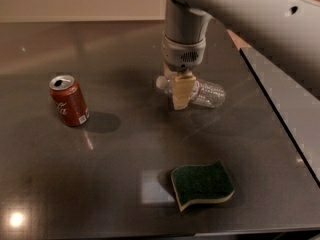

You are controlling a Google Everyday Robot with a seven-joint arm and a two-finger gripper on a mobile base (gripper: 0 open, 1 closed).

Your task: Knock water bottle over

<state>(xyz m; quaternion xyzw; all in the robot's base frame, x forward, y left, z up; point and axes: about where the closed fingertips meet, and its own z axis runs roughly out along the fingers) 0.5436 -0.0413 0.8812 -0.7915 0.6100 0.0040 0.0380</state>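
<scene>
The water bottle lies on its side on the dark table, right of centre. It is clear and ribbed, with its white cap pointing left. My gripper hangs from the grey arm straight down in front of the bottle's neck. Its cream fingers are open but look from here like one tapered tip that hides the bottle's label area. The fingers hold nothing.
A red soda can stands upright at the left. A green and yellow sponge lies near the front edge. A lighter surface adjoins the table at the right, and the arm spans the upper right.
</scene>
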